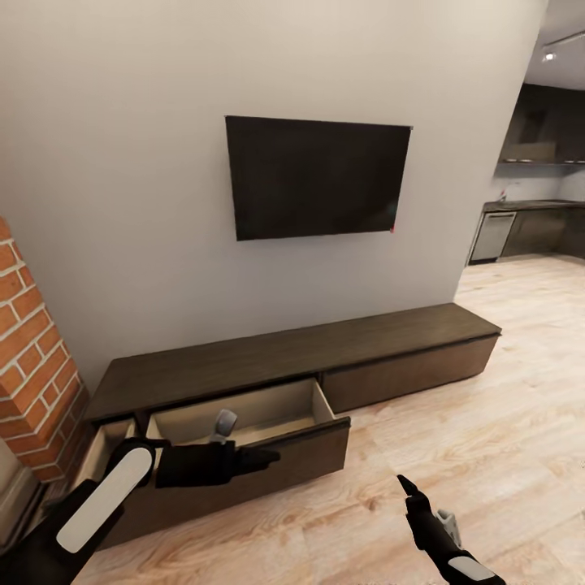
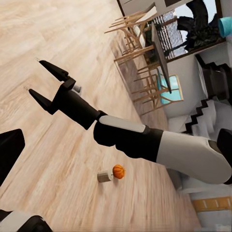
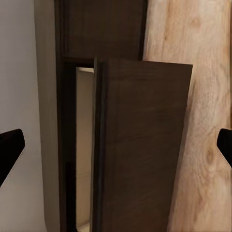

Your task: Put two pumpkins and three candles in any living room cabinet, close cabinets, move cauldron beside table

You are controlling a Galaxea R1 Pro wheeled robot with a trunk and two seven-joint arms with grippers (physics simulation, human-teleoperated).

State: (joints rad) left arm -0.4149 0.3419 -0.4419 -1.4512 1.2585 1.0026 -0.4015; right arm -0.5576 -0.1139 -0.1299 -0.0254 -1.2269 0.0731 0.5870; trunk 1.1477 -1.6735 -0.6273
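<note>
The long dark cabinet runs along the wall under a TV. One of its drawers is pulled out, and its pale inside looks bare. My left gripper hovers open over that drawer's front edge. My right gripper is open above the floor in front of the cabinet, and its spread fingers hold nothing. One orange pumpkin sits on the wood floor beside a short pale candle. The right wrist view faces the open drawer's front. The cauldron is out of view.
A second drawer at the cabinet's far left stands ajar next to a brick column. The kitchen opens at the right. A dining table with wooden chairs and a staircase lie beyond the pumpkin.
</note>
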